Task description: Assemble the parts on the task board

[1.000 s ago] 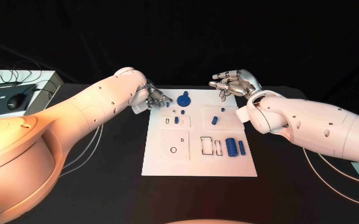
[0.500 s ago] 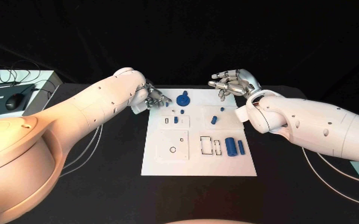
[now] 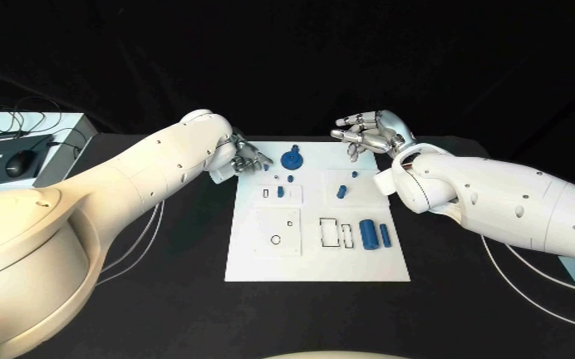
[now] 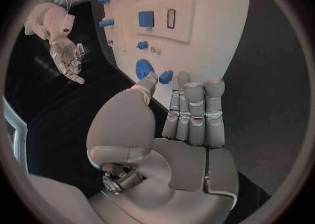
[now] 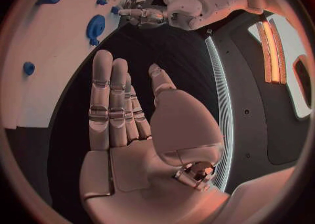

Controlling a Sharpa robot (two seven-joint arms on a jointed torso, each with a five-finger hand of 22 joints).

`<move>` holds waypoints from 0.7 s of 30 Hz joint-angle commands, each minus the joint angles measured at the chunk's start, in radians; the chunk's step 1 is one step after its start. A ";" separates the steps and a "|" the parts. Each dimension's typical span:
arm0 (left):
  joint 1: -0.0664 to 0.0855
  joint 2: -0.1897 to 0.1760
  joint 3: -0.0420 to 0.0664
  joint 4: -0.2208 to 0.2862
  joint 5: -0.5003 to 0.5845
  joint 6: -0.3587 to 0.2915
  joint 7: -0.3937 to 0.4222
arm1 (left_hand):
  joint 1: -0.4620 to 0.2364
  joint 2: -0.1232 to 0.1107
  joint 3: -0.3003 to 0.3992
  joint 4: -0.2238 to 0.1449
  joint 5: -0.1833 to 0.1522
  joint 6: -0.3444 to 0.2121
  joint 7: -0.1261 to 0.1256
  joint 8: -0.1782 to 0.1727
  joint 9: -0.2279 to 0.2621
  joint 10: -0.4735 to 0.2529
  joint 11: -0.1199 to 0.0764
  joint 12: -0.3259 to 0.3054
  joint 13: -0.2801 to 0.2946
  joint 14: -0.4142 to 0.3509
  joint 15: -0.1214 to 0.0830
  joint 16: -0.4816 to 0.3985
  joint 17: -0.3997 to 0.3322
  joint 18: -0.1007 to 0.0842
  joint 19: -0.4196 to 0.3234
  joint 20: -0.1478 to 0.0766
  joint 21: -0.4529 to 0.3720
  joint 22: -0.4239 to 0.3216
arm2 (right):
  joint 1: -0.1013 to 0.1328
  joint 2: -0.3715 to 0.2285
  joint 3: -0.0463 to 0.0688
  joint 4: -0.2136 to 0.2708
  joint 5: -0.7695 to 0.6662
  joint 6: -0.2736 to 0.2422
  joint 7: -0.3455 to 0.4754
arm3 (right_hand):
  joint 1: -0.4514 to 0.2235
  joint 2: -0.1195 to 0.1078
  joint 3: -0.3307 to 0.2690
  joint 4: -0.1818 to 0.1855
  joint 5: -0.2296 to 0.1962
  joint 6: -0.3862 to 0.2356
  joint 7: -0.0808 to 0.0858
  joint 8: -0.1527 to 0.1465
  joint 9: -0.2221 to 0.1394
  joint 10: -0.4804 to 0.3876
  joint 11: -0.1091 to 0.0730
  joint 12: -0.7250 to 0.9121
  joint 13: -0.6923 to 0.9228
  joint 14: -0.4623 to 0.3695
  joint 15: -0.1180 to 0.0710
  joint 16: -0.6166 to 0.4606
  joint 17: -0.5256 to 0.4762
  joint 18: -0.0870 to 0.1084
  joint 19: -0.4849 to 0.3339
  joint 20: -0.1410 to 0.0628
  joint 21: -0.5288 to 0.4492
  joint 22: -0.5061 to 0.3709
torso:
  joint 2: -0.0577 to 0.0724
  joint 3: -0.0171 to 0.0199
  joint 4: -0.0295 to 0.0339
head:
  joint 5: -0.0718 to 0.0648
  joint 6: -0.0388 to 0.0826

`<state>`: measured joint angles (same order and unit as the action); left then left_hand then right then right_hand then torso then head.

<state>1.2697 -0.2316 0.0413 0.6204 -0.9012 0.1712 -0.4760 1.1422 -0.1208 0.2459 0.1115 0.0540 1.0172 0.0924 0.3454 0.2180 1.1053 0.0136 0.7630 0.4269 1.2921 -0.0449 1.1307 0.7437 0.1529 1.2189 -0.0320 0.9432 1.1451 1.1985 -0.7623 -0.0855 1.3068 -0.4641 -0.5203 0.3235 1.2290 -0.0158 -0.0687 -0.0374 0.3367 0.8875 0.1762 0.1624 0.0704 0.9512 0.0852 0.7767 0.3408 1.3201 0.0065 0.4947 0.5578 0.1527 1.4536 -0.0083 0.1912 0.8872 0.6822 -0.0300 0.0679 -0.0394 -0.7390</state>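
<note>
Both hands hover at the far end of the white board [image 3: 317, 266]. The left hand [image 3: 248, 158] and the right hand [image 3: 369, 135] each have fingers spread and hold nothing

A black bench [image 3: 144, 292] spans the lower frame beneath a dark backdrop. At the left edge sits a pale box [image 3: 75, 139] with a dark mouse [image 3: 17, 162] on a dark pad beside it (thin cables [image 3: 27, 118] trail just above).
</note>
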 commanded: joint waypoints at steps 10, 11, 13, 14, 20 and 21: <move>-0.001 0.005 -0.001 -0.001 0.027 -0.004 0.015 | 0.013 0.038 0.005 -0.029 0.000 0.001 -0.008 0.021 0.066 0.011 -0.008 -0.005 0.007 0.010 -0.006 0.009 0.013 -0.005 0.013 -0.010 0.014 0.009 | 0.002 0.001 0.001 0.001 -0.001 0.005 0.010 | -0.005 0.006 0.000 -0.007 0.005 0.000 0.005 -0.006 0.000 -0.001 -0.004 -0.001 -0.001 -0.005 0.001 0.004 0.002 0.013 -0.007 0.000 0.005 0.002 | -0.001 -0.0013 0.0009 | -0.003 -0.003; -0.001 0.005 -0.001 -0.001 0.029 -0.004 0.016 | 0.016 0.041 0.006 -0.030 0.000 0.001 -0.008 0.021 0.066 0.011 -0.009 -0.005 0.007 0.010 -0.007 0.010 0.014 -0.005 0.013 -0.010 0.015 0.010 | 0.002 0.001 0.001 0.001 -0.001 0.005 0.010 | -0.005 0.006 0.000 -0.007 0.005 0.000 0.005 -0.006 0.000 -0.001 -0.004 -0.001 -0.001 -0.005 0.001 0.004 0.002 0.013 -0.007 0.000 0.005 0.002 | -0.001 -0.0017 0.0014 | -0.003 -0.003; -0.001 0.006 -0.001 -0.001 0.031 -0.003 0.016 | 0.018 0.044 0.003 -0.032 0.000 0.001 -0.008 0.019 0.069 0.011 -0.008 -0.006 0.008 0.010 -0.006 0.010 0.015 -0.005 0.013 -0.011 0.016 0.011 | 0.002 0.001 0.001 0.001 -0.001 0.005 0.010 | -0.005 0.006 0.000 -0.007 0.005 0.000 0.005 -0.006 0.000 -0.001 -0.004 -0.001 -0.001 -0.005 0.001 0.004 0.002 0.013 -0.007 0.000 0.005 0.002 | -0.001 -0.0020 0.0019 | -0.003 -0.003; -0.001 0.006 -0.001 -0.001 0.033 -0.003 0.017 | 0.021 0.046 0.004 -0.033 0.000 0.001 -0.009 0.018 0.070 0.011 -0.009 -0.006 0.008 0.010 -0.007 0.010 0.015 -0.006 0.013 -0.011 0.016 0.011 | 0.002 0.002 0.001 0.001 -0.001 0.006 0.009 | -0.005 0.006 0.000 -0.007 0.005 0.000 0.005 -0.006 0.000 -0.001 -0.004 -0.001 -0.001 -0.005 0.001 0.004 0.002 0.013 -0.007 0.000 0.005 0.002 | -0.002 -0.0020 0.0020 | -0.003 -0.003; -0.001 0.007 -0.001 0.000 0.040 0.003 0.021 | 0.033 0.061 0.004 -0.041 0.000 0.002 -0.009 0.015 0.074 0.011 -0.009 -0.008 0.009 0.009 -0.007 0.012 0.018 -0.006 0.011 -0.011 0.016 0.012 | 0.002 0.003 0.001 0.000 -0.001 0.006 0.009 | -0.005 0.006 0.000 -0.007 0.005 0.000 0.005 -0.006 0.000 -0.001 -0.004 -0.001 -0.001 -0.005 0.001 0.004 0.002 0.013 -0.007 0.000 0.005 0.002 | -0.001 -0.0021 0.0016 | -0.003 -0.003; -0.001 0.007 -0.001 0.000 0.041 0.003 0.021 | 0.035 0.064 0.005 -0.042 0.000 0.002 -0.009 0.015 0.074 0.011 -0.010 -0.009 0.009 0.009 -0.007 0.012 0.019 -0.007 0.012 -0.011 0.018 0.013 | 0.002 0.003 0.001 0.000 -0.001 0.006 0.009 | -0.005 0.006 0.000 -0.007 0.005 0.000 0.005 -0.006 0.000 -0.001 -0.004 -0.001 -0.001 -0.005 0.001 0.004 0.002 0.013 -0.007 0.000 0.005 0.002 | 0.000 -0.0022 0.0014 | -0.003 -0.003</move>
<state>1.2684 -0.2274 0.0404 0.6187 -0.8756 0.1681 -0.4718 1.1790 -0.0658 0.2523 0.0745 0.0540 1.0206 0.0889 0.3644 0.2917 1.1118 0.0072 0.7589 0.4345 1.2955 -0.0483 1.1384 0.7619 0.1527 1.2258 -0.0389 0.9569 1.1573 1.1996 -0.7600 -0.0852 1.3063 -0.4642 -0.5202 0.3227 1.2290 -0.0158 -0.0687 -0.0373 0.3366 0.8862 0.1745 0.1624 0.0704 0.9523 0.0863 0.7767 0.3408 1.3201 0.0066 0.4947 0.5577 0.1458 1.4536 -0.0083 0.1912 0.8887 0.6809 -0.0317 0.0696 -0.0428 -0.7424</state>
